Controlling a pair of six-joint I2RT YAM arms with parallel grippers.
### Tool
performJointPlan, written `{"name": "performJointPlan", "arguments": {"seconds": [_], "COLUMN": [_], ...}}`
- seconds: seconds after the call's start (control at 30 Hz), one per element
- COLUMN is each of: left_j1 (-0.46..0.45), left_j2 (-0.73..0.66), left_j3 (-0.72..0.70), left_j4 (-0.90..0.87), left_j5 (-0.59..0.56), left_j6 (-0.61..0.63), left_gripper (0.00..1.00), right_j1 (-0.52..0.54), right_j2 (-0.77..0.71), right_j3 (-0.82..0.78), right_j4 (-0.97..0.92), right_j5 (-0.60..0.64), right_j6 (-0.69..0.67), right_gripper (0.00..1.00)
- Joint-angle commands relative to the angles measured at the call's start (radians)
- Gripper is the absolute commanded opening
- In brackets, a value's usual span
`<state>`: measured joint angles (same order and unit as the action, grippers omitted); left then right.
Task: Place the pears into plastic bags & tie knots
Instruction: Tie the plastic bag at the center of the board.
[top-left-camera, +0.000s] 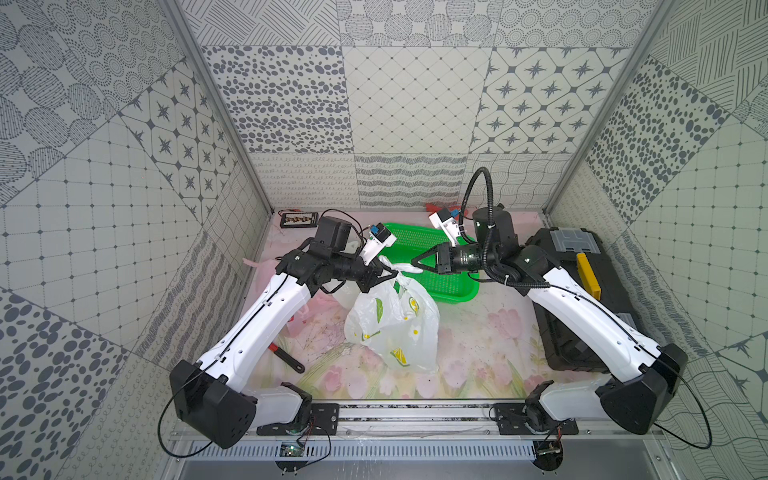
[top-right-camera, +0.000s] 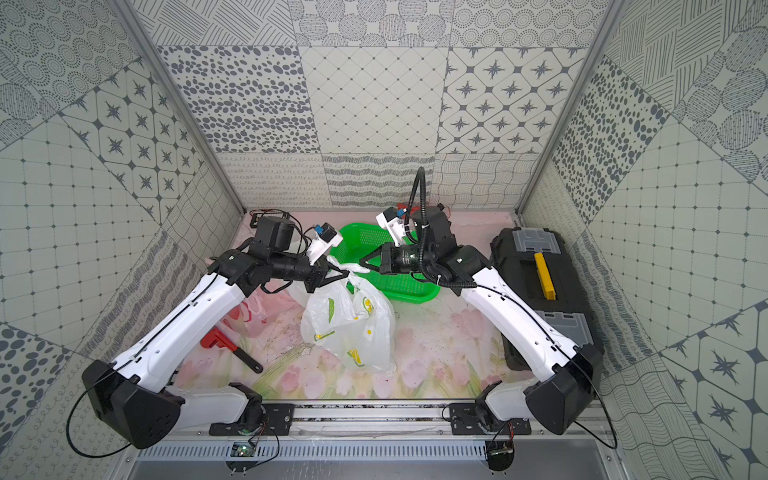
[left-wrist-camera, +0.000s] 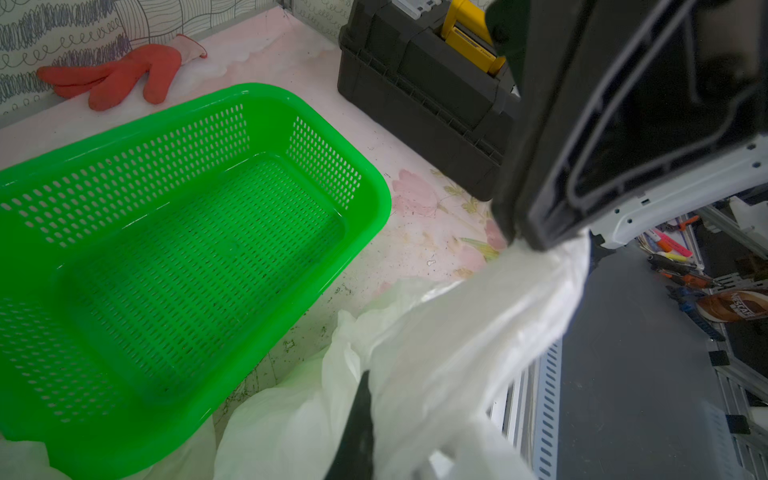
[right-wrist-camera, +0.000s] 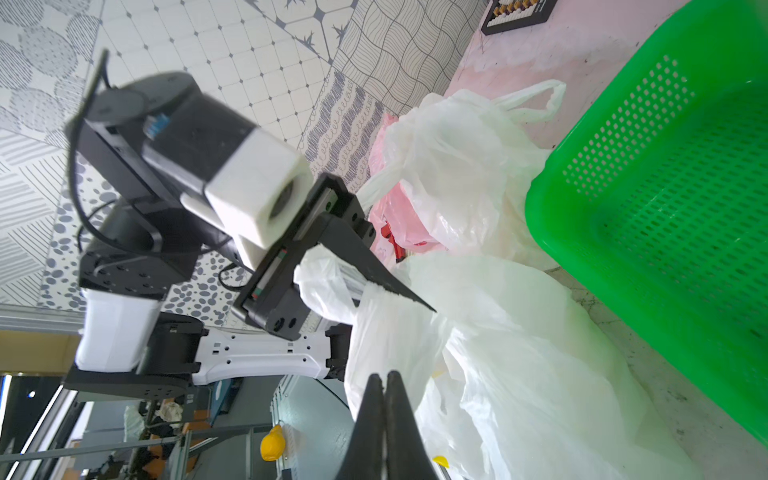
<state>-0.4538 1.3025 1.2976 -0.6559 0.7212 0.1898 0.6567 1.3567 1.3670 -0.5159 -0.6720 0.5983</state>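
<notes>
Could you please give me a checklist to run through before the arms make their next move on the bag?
1. Left end effector shut on the top of the lemon-print bag: ok.
2. Right end effector shut on the bag's top from the opposite side: ok.
3. Green basket holds no pears: ok.
4. Pears inside the bag: cannot tell. It bulges, but the film hides its contents.
5. Knot in the bag's handles: not ok, none visible.
6. Bag's bottom resting on the table: ok.
</notes>
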Motion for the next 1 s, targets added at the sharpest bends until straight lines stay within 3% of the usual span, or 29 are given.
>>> {"name": "performJointPlan", "arguments": {"seconds": [0.0,0.1,0.27,0.33,0.57,0.8,0.97], "left_j1": [0.011,0.013,0.013,0.013,0.024,0.024,0.007], "left_j2": [0.001,0.006,0.026,0.026,0.008,0.051,0.090], "left_j3": [0.012,0.021,0.044,0.054,0.056,0.079,0.092], "left_j4": [0.038,0.038,0.006,-0.037,-0.193,-0.232,-0.184], "left_j5": [-0.001,0.017,0.086,0.101,0.036,0.082,0.022], "left_j6": [-0.042,-0.046,-0.045,-0.021,0.073,0.061,0.041], "left_gripper": [0.04,0.06,0.08,0.15,0.28,0.50,0.53], "right_j1": [0.108,0.191,0.194,0.179,0.096,0.098,0.120], "right_j2": [-0.025,0.028,0.099,0.114,0.106,0.094,0.098], "right_j3": [-0.087,-0.199,-0.345,-0.362,-0.358,-0.355,-0.349], "right_j4": [-0.005,0.053,0.415,0.514,0.555,0.592,0.608], "right_j5": [0.106,0.238,0.304,0.300,0.204,0.157,0.153], "right_j6": [-0.117,-0.126,-0.013,0.012,0.041,0.076,0.087], "right_gripper": [0.00,0.00,0.00,0.00,0.00,0.00,0.00]}}
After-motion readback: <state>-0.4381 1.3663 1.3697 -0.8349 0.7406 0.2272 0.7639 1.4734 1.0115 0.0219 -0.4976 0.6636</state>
